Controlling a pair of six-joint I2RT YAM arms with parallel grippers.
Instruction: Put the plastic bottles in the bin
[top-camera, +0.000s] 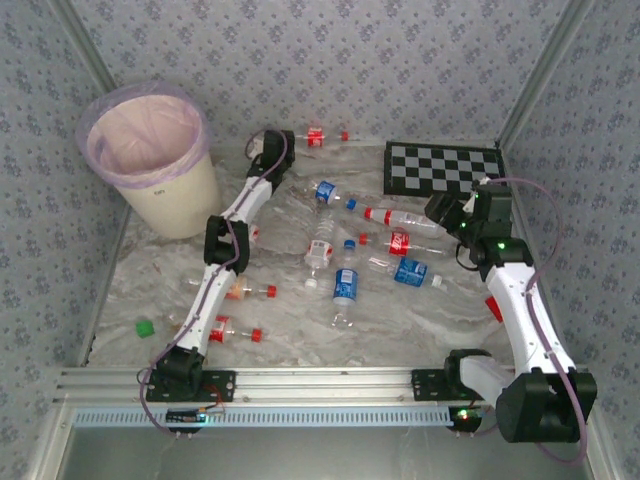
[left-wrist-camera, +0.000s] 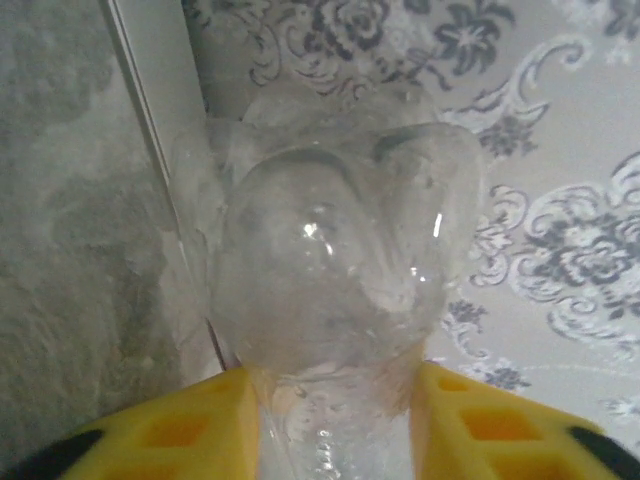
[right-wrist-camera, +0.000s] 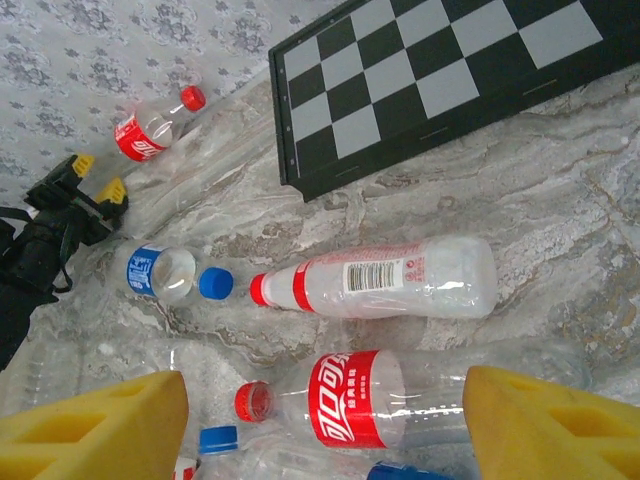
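Clamping bottle (left-wrist-camera: 340, 270) in left gripper (left-wrist-camera: 335, 410), top centre of overhead view; holding right gripper (right-wrist-camera: 326, 400) apart above loose bottles (right-wrist-camera: 400, 282). Could squirt out (slick, crushable shell) before reaching bin (top-camera: 180, 195), upper left.

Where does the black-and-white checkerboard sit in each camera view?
Top external: the checkerboard lies flat at the back right, near the wall.
Right wrist: it takes up the upper right, cut off by the top and right edges.
Left wrist: the camera faces the wallpaper past a clear bottle between its fingers.
Shared landmark: the red-capped bottle lying nearest the board.
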